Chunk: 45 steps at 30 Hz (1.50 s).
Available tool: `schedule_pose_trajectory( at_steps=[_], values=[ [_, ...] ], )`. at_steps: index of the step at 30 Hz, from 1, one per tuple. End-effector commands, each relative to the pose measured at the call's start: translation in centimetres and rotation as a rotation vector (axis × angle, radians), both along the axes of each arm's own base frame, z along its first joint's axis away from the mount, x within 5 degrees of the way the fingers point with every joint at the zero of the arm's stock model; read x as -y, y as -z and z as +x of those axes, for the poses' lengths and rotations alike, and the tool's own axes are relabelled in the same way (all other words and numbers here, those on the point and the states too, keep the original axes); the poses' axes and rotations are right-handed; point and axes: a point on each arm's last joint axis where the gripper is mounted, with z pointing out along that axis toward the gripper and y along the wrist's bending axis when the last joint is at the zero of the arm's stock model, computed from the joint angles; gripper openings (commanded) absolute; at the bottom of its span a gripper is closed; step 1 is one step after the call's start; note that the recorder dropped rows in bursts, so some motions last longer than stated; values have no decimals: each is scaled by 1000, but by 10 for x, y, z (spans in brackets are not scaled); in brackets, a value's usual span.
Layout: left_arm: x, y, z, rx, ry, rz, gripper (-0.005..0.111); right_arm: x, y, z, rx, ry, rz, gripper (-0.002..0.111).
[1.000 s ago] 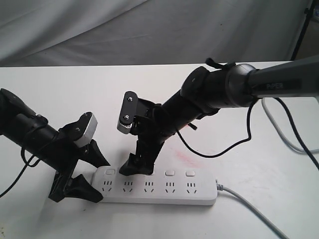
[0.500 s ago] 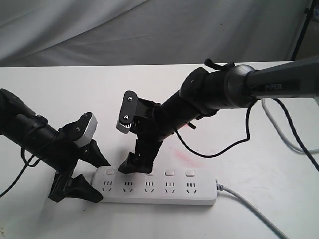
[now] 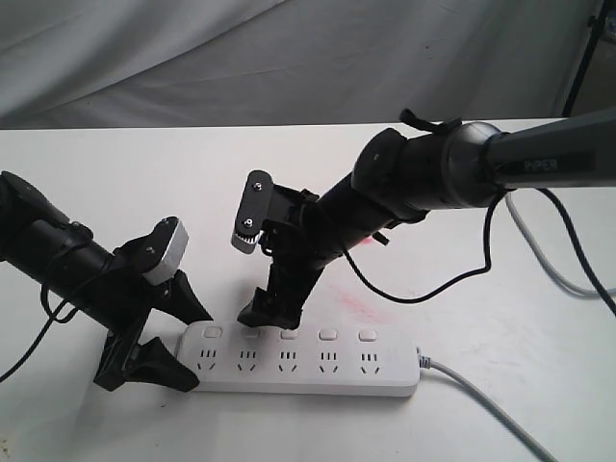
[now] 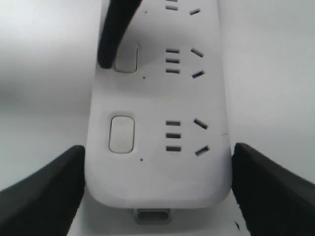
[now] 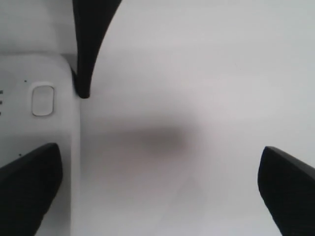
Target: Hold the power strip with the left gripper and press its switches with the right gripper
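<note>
Lifted slightly vs. 1 s ago: the black, narrow-fingered right gripper, whose tips now sit at the far edge of the long flat white plastic power strip instead of over its button row. Its grey screwed plate rides higher too. Left side & strip unchanged.

L to R in the ext. view: the slim all-black left arm w/ silver-white block reaches in low over the white table. Its black left gripper straddles the strip's rounded left end. The left wrist view shows both fingers hard against the strip's long edges, clamping it. The strip lies flat on the near part of the table, sockets up. Five small white rounded-square switches run along its far side, one per socket. The right gripper's jaws are spread wide in the right wrist view, one finger over the strip and the other over bare table. The left wrist view puts a black fingertip just beside the 2nd switch from the clamped end; contact can't be told. Further right is the thick dark-grey tube w/ white lettering. A grey cable leaves the strip's right end.
</note>
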Motion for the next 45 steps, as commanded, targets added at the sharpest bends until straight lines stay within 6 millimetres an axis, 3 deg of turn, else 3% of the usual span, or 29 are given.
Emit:
schedule_pose_trajectory(
  at_steps=[1, 8, 17, 45],
  values=[
    [2, 0, 1, 9, -3, 0, 46, 12, 27, -9, 15, -69, -127, 105],
    [2, 0, 1, 9, -3, 0, 46, 5, 25, -9, 2, -16, -65, 105],
    [2, 0, 1, 9, -3, 0, 46, 2, -3, -8, 52, -1, 6, 105],
    [2, 0, 1, 9, -3, 0, 46, -3, -16, -11, 36, 4, 88, 105]
  ],
)
